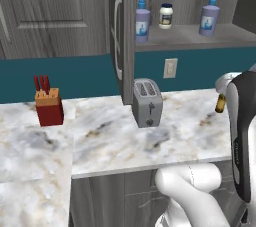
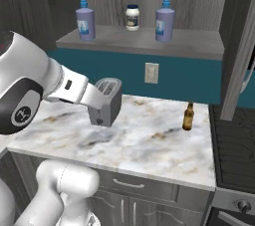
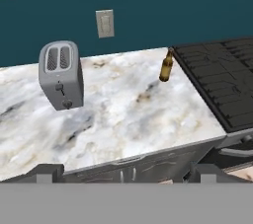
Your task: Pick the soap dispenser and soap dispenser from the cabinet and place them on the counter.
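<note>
Two lavender soap dispensers with blue pumps stand upright on the shelf of the open cabinet [image 1: 126, 41], one at the left [image 1: 142, 23] [image 2: 85, 21] and one at the right [image 1: 209, 17] [image 2: 165, 22]. A small white jar [image 1: 166, 16] [image 2: 132, 17] sits between them. Below lies the marbled counter [image 1: 110, 141] [image 2: 149, 145] [image 3: 123, 114]. My gripper [image 3: 127, 172] is open, its fingertips [image 3: 47, 171] spread wide with nothing between them. It hovers in front of the counter's edge, well below the shelf, looking down over the worktop.
A grey toaster [image 1: 147, 102] [image 2: 107, 101] [image 3: 61, 75] stands on the counter under the left dispenser. A brown bottle [image 1: 220, 103] [image 2: 188, 116] [image 3: 166, 66] stands beside the black stove [image 2: 234, 135] [image 3: 222, 80]. A red knife block [image 1: 48, 103] sits far left.
</note>
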